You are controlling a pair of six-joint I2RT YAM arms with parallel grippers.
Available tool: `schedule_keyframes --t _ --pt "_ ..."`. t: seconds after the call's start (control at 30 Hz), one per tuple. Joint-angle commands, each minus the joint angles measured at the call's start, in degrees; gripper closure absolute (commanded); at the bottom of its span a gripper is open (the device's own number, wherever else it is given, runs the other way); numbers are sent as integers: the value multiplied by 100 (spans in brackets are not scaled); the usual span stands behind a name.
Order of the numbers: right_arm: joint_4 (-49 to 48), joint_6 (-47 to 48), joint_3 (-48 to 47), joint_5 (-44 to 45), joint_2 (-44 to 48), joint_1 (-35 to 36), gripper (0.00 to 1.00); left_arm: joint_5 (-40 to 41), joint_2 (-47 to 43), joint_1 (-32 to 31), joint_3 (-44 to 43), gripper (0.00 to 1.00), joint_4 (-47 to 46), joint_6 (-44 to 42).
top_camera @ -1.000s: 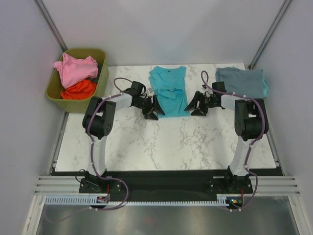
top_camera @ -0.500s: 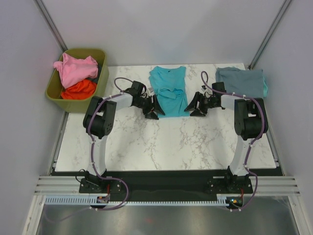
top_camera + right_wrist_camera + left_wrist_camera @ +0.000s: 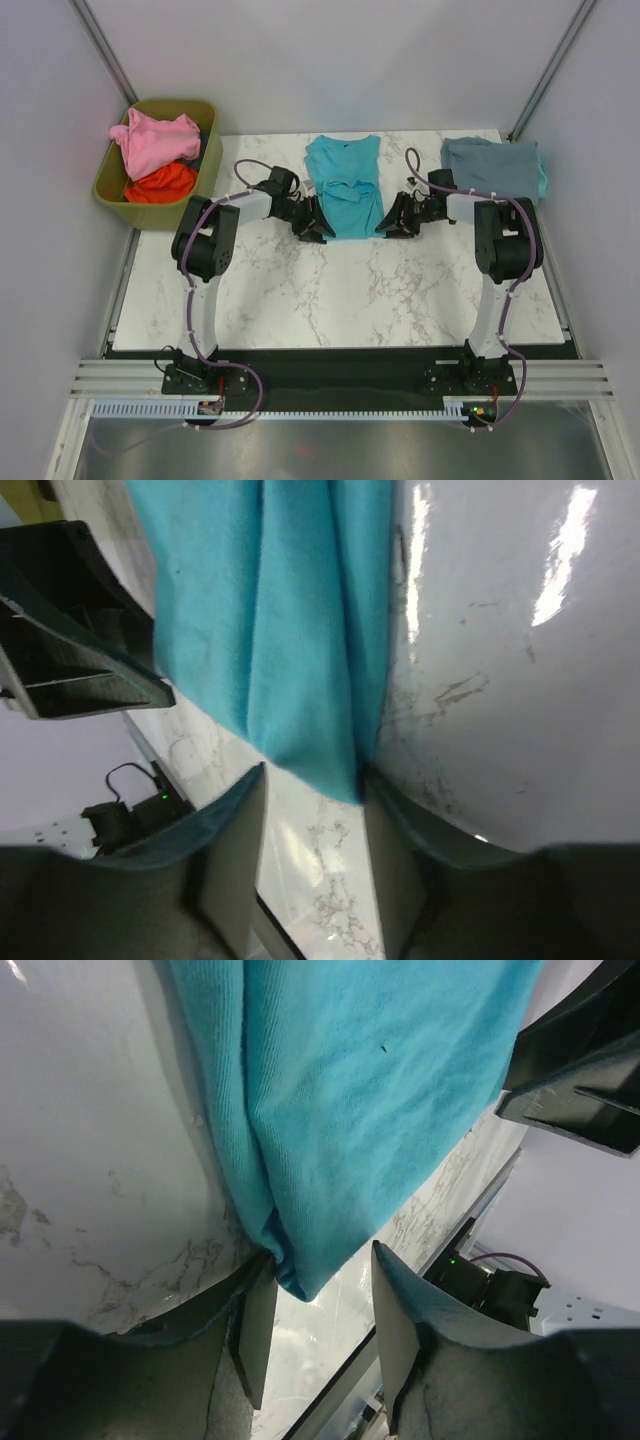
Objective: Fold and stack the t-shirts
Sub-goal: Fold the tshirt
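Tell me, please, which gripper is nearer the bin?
Left. The left gripper is at the near-left corner of the teal shirt, right of the bin; the right gripper is at the near-right corner, farther off.

I can't read any words, numbers or signs on anything I see here
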State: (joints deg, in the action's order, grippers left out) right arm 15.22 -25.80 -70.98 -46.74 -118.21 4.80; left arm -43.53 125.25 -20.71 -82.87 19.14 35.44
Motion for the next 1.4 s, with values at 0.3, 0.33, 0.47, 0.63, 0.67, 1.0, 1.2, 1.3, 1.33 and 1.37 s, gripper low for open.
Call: schedule_keyframes --t 0.3,0.33,0.47,0.63,0.67,1.0,1.2,1.3,1.33,1.37 --pt "60 137 -21 385 -141 65 99 151 0 -12 16 96 -252 306" --pt "60 146 -21 402 -88 74 100 160 -62 -3 43 98 -252 288" --pt "103 225 -21 411 228 65 100 160 -447 -3 113 98 -244 270" --pt "209 295 163 394 956 65 100 160 -1230 -12 446 98 -244 270" --pt "227 286 224 385 1080 65 100 160 -1362 -3 499 98 -244 270" --pt "262 -73 849 341 2381 74 100 160 -2461 -64 878 98 -244 270" --pt "323 -118 1016 367 2943 223 100 160 -2971 -196 1334 98 -244 270" --pt "323 -153 1218 385 3137 337 100 160 -3234 -249 1659 98 -244 270" --pt "341 -162 1305 385 3181 416 100 178 -3313 -258 1817 98 357 -339" --pt "350 -145 1341 420 3225 460 100 213 -3392 -267 1888 98 389 -362"
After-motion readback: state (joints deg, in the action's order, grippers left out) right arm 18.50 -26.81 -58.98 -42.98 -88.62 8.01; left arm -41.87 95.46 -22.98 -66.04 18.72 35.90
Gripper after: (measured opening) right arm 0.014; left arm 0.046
